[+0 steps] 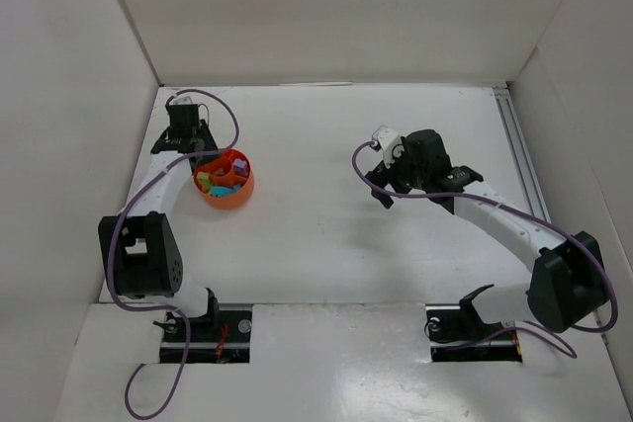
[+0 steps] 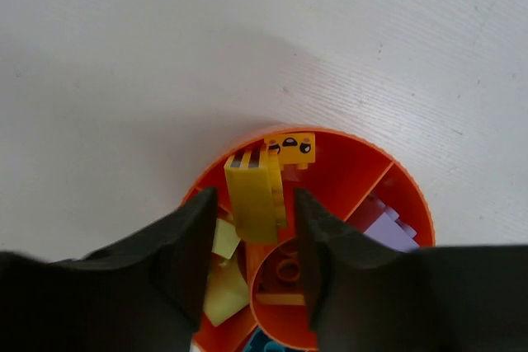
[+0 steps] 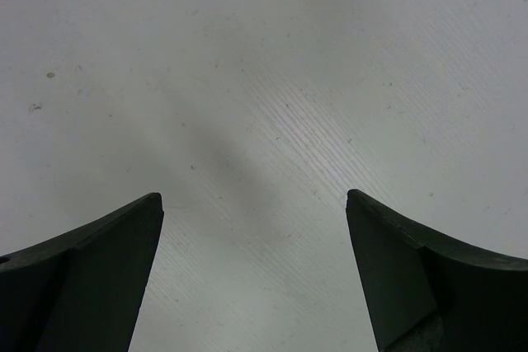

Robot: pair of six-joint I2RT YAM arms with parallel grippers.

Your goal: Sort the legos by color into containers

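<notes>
**Lego sorting station: two grippers, one bowl**

Left gripper: jaws slightly parted over the orange-red bowl, a thin gap either side of the tilted yellow brick between them. The bowl is divided and sits at the table's left. Purple brick in the right-hand compartment. Right gripper: spread wide, holding nothing, over bare table.

The scene was lit brightly and evenly from above. Soft, diffuse shadows were cast on the table around the bowl and between the right fingers. Those fingers were rendered dark and sharp.
</notes>
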